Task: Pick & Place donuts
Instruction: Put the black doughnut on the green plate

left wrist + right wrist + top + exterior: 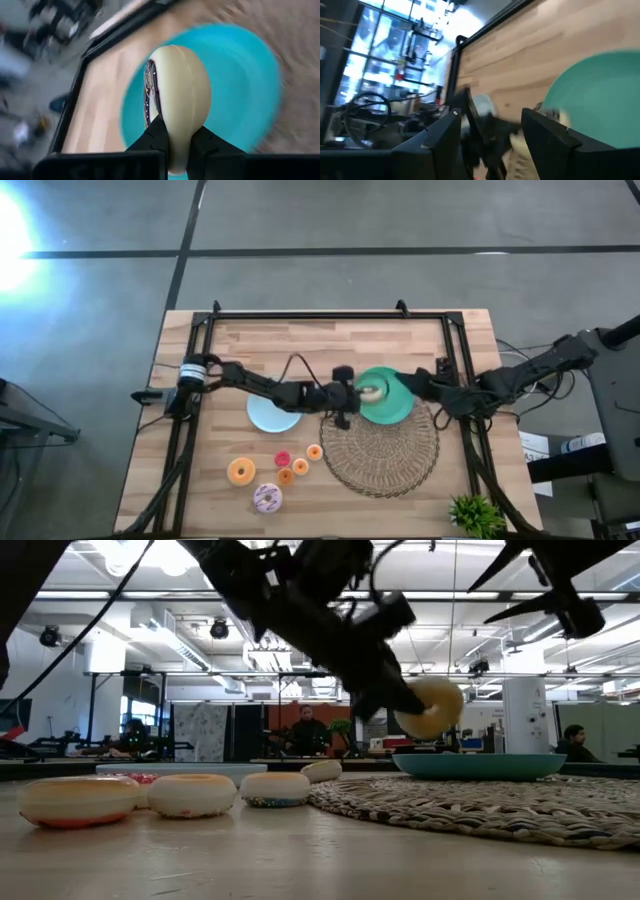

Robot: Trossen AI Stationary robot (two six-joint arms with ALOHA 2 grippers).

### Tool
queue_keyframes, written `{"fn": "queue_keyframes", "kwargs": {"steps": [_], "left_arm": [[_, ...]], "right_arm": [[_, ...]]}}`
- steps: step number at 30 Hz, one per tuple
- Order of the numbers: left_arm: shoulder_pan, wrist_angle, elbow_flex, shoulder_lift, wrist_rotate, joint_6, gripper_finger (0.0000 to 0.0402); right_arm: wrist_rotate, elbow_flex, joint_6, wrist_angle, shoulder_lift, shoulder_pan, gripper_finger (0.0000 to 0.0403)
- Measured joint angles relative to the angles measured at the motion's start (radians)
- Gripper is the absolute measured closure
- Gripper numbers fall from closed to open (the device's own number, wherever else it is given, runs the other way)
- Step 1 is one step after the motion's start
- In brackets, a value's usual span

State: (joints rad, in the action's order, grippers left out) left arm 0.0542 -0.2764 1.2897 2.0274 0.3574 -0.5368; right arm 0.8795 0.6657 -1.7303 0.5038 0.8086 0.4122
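Placement is the step in hand: the left gripper (362,392) hangs at mid-frame in the high view, over the teal plate (394,408), clenched on a pale cream donut (176,95). In the left wrist view that donut stands on edge between the two dark fingers (150,141), with the teal plate filling part of the frame behind it. The low view shows the donut (430,707) held clear above the plate's rim (480,766), not touching it.

The teal plate sits on the upper edge of the round woven placemat (385,460). A light-blue plate (268,416) lies just left of centre, partly under the left arm. Six more donuts rest at lower left of the high view: an orange one (241,471), a speckled white-pink one (267,498), and four tiny ones, of which the red one (283,458) is one.

The right gripper (428,387) waits just right of the teal plate, its fingers partly open and holding nothing.

Next, I judge, the left gripper should lower until the donut nears the plate's surface, then release so it tips flat inside the rim rather than rolling off.
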Motion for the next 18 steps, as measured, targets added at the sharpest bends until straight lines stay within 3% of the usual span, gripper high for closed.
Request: {"fn": "queue_keyframes", "kwargs": {"steps": [4,10,13,18], "left_arm": [[0.006,-0.049,0.027,0.069,0.028,-0.158,0.0392],[0.000,-0.014,0.126,0.146,0.079,-0.182,0.0392],[0.000,0.088,0.191,0.163,0.069,-0.173,0.0380],[-0.001,0.315,0.280,0.172,0.031,-0.110,0.0323]], "right_arm": [[0.001,0.077,0.002,0.169,-0.009,0.000,0.0202],[-0.003,0.109,0.011,0.203,0.014,0.001,0.0202],[-0.015,0.109,0.012,0.203,0.027,0.001,0.0202],[-0.025,0.109,0.011,0.203,0.036,0.002,0.0202]]}}
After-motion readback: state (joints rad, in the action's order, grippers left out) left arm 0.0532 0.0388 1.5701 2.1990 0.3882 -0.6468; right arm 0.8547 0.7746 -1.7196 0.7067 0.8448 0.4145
